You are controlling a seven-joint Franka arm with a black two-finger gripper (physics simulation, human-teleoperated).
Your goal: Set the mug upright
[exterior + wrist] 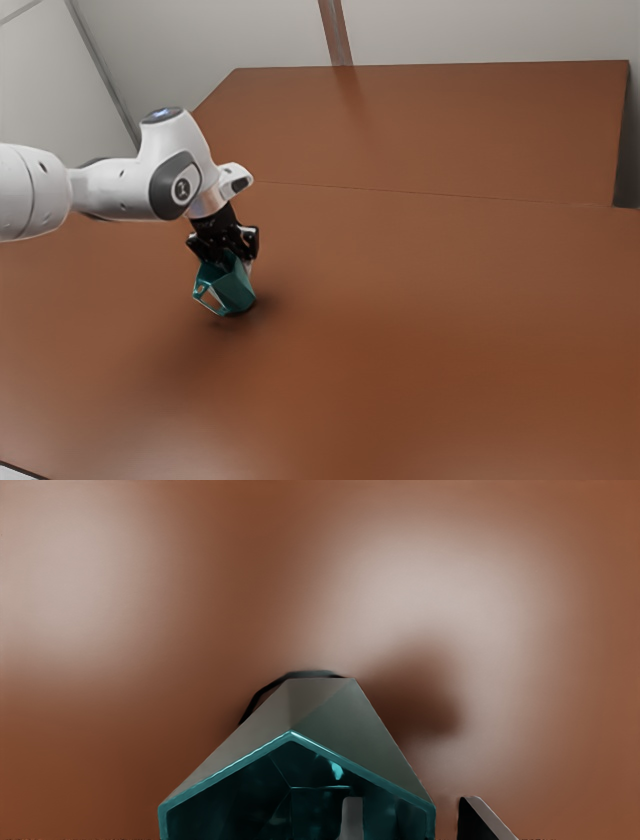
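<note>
1. Teal faceted mug (pixel 232 288): mouth twd tool (pixel 412 800), base twd counter; looks tilted, flat contact unclear.
2. Prob. part done; levelling left if tilt's real.
3. Tool: open, straddling mug wall, one finger inside.
4. Counter (pixel 420 320): red-brown, w/ seam (pixel 400 192).
5. Bkgd: pale wall (pixel 480 30), brown strip (pixel 335 30).

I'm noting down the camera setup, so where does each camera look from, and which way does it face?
Exterior view: sits at the arm's side, above the table, looking down across it toward the pale wall; the white arm enters from this view's left, ending in the black pincer.
Wrist view: sits on the arm's hand, looking past the pincer toward the tabletop; two fingertips show at the bottom edge, one inside the mug, one outside.
Both share the teal mug, the pincer and the table.
</note>
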